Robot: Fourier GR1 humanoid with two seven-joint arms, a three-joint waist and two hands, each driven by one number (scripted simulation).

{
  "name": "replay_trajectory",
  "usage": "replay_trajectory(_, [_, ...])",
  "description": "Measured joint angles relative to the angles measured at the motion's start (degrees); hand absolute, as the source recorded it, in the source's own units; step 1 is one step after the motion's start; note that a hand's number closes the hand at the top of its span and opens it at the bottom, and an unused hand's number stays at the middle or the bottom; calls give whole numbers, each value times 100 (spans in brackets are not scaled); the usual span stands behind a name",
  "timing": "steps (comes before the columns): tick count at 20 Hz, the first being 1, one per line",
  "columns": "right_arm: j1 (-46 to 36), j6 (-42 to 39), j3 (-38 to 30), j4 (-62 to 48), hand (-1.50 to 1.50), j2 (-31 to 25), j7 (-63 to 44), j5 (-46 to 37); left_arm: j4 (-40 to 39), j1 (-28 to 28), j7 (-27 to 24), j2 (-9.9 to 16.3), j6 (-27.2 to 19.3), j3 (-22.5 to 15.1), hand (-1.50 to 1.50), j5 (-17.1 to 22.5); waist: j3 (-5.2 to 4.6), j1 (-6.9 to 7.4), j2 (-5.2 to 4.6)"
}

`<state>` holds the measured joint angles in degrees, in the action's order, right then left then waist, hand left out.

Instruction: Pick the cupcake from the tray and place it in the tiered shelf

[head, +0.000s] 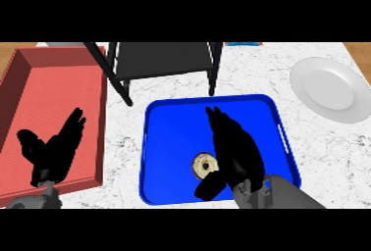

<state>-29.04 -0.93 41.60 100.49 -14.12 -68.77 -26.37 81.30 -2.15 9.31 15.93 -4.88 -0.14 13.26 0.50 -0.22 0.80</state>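
Note:
A small cupcake (203,164) with a pale ring top sits in the blue tray (174,127), near its front middle. My right hand (235,147) hovers over the tray just right of the cupcake, fingers straight and pointing away, thumb (208,186) below the cupcake. It holds nothing. The black tiered shelf (165,59) stands behind the tray at the top centre. Over the red tray (43,88) at the left, my left hand (54,147) rests open with fingers up.
A white plate (332,88) lies at the right on the marble counter (123,147). The shelf's black left front leg comes down between the red tray and the blue tray. A small blue item (243,44) shows at the far edge.

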Motion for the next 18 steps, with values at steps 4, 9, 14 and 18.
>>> replay_trajectory(4, [85,-71,41,-87,-150,221,-22,-258,34,10,65,8,50,41,0,8,-1,-14,1])
replay_trajectory(9, [233,-108,42,-380,-150,500,46,-625,-14,21,-6,-6,129,111,0,10,0,-14,-7])
replay_trajectory(14, [421,-132,42,-710,-150,666,176,-1044,-17,18,20,-47,99,146,0,-43,7,-23,-7])
replay_trajectory(18, [529,-137,-38,-948,-150,758,263,-1346,-6,-10,77,-56,111,160,0,-82,6,-16,-11])
